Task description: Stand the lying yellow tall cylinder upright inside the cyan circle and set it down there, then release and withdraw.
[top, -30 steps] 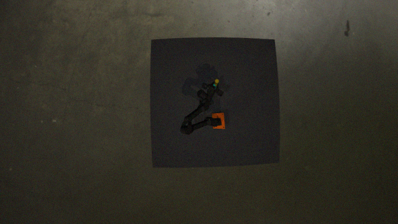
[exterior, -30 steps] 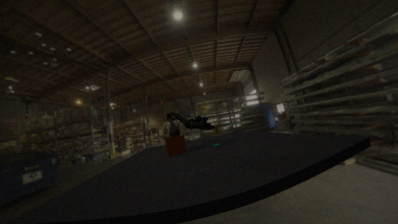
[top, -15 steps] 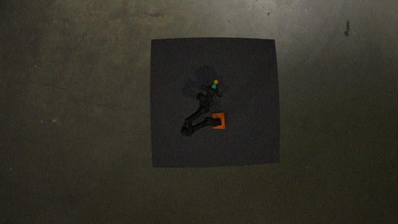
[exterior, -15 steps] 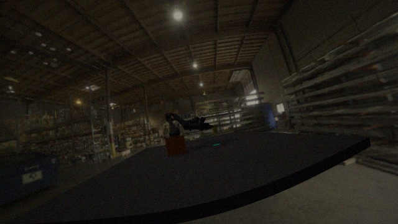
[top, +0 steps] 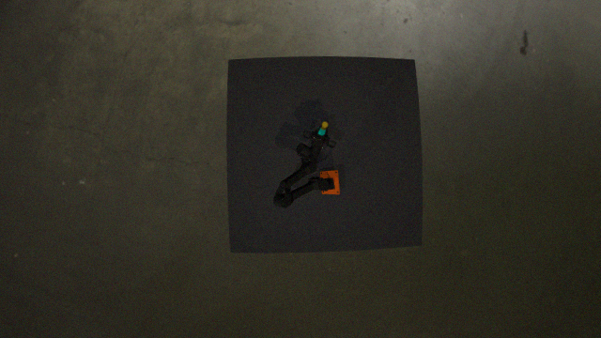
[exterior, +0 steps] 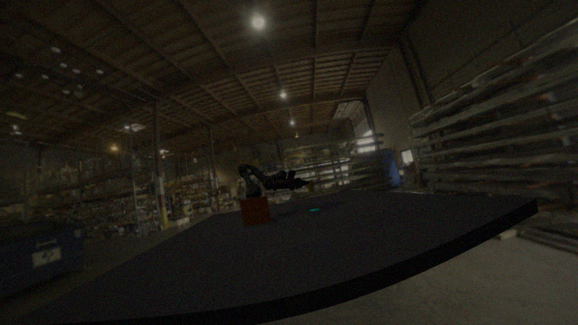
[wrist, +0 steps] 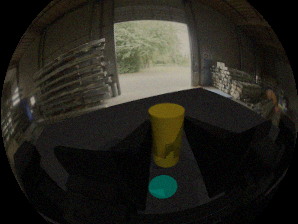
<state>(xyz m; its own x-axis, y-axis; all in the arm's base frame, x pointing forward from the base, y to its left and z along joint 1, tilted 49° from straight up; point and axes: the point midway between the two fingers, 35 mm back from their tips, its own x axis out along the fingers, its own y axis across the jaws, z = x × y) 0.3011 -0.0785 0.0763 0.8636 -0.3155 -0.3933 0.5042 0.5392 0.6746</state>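
The yellow tall cylinder (top: 325, 125) (exterior: 311, 185) (wrist: 167, 125) is held about upright, clear of the table. My gripper (top: 323, 127) (exterior: 308, 184) (wrist: 166, 123) is shut on it, with one dark finger on each side in the wrist view. The arm's hand points about level. The cyan circle (top: 321, 132) (exterior: 314, 209) (wrist: 163, 186) lies flat on the table below the cylinder; nothing stands on it. In the wrist view it shows under the cylinder's lower end, slightly left. In the top view it shows between the hand and the cylinder's top.
The dark square table (top: 376, 103) (exterior: 190, 262) (wrist: 215, 107) carries the arm on its orange base (top: 336, 188) (exterior: 256, 212). The arm's bent links reach out left of the base in the top view. The table's far edge shows behind the cylinder in the wrist view.
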